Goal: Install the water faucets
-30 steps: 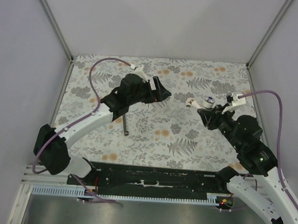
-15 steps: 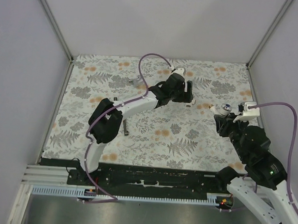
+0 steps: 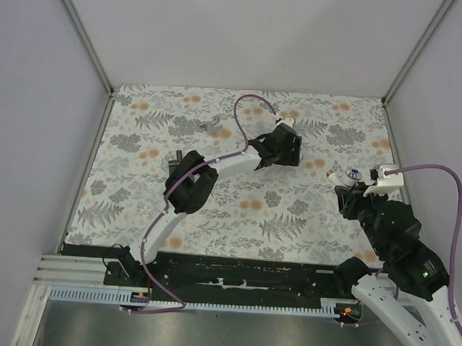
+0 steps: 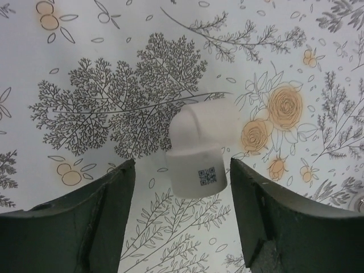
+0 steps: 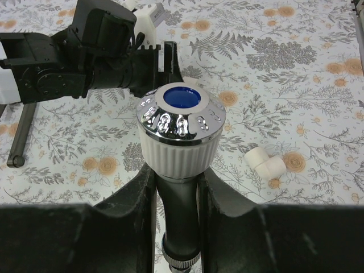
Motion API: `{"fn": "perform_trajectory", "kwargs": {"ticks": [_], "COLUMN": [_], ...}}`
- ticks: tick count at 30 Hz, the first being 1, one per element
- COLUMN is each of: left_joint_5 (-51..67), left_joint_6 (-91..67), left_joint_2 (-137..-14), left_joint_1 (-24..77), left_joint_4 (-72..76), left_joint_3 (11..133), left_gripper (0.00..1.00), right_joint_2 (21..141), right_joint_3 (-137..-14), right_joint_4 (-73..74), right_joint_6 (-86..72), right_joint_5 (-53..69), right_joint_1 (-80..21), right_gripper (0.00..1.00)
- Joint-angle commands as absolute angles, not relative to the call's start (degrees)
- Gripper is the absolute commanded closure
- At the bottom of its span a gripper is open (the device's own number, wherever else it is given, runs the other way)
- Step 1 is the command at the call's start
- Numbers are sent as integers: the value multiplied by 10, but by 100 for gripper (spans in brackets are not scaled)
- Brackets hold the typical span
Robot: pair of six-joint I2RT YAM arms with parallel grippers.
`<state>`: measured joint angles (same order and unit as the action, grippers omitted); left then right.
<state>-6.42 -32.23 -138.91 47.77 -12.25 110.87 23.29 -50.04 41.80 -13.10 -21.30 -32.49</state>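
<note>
My right gripper [image 5: 176,182] is shut on a water faucet [image 5: 181,128]: white ribbed knob, chrome cap with a blue centre, dark stem with a silvery end. It holds the faucet upright above the table at the right [image 3: 347,177]. My left gripper [image 4: 182,168] is open and hangs over a white bent pipe-like piece [image 4: 199,151] with a small QR code, which lies on the floral mat between the jaws, untouched. In the top view the left gripper [image 3: 288,150] reaches to the middle back. Another white bent piece [image 5: 264,162] lies on the mat right of the held faucet.
A small white-and-grey piece [image 3: 211,126] lies at the back left of the mat. A dark T-shaped tool [image 5: 20,136] lies left of the left arm. Grey walls close in the mat [image 3: 136,207] on three sides.
My left arm has moved down and a little to the right at the middle back, over the white bent piece. My right gripper has drawn back to the right with the faucet.
</note>
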Motion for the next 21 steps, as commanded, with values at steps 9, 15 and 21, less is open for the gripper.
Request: {"fn": "perform_trajectory", "kwargs": {"ticks": [9, 15, 21], "left_joint_5": [-101, -209, -281], "left_joint_6": [-326, -351, -441], "left_joint_2": [-1385, -1233, -1071], "left_joint_1": [490, 490, 489], "left_joint_4": [-116, -107, -144], "left_joint_3": [1099, 926, 726], "left_gripper": [78, 91, 87], "right_joint_2": [229, 229, 227], "right_joint_3": [-489, -486, -475], "right_joint_4": [410, 407, 401], "right_joint_6": [-116, -114, -127], "right_joint_5": [-222, -211, -183], "right_joint_1": [-325, -325, -325], "right_gripper": [100, 100, 100]}}
